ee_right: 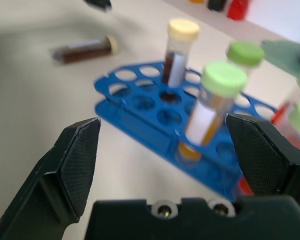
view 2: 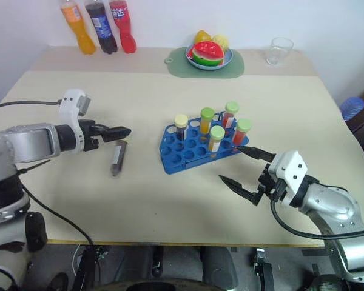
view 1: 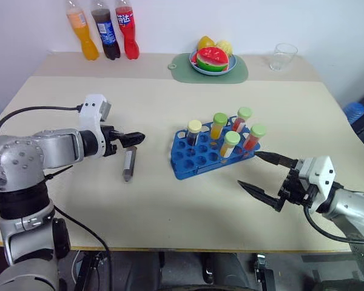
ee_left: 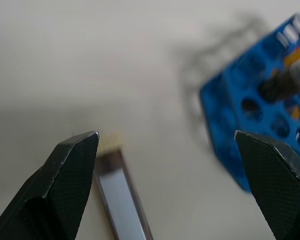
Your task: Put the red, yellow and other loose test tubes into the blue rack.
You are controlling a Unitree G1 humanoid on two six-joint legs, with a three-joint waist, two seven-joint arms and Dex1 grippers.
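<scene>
One loose dark test tube (view 1: 129, 163) lying flat on the table (view 1: 170, 206), left of the blue rack (view 1: 213, 152), well in from the near edge; long axis running roughly near-to-far, cap toward the far edge; left gripper (view 1: 132, 139) just above its far end, fingers spread and empty, pointing toward the rack; clearly the nearer arm; right gripper (view 1: 266, 176) likewise spread and empty, off the rack's near right corner; five capped tubes standing upright in the rack
</scene>
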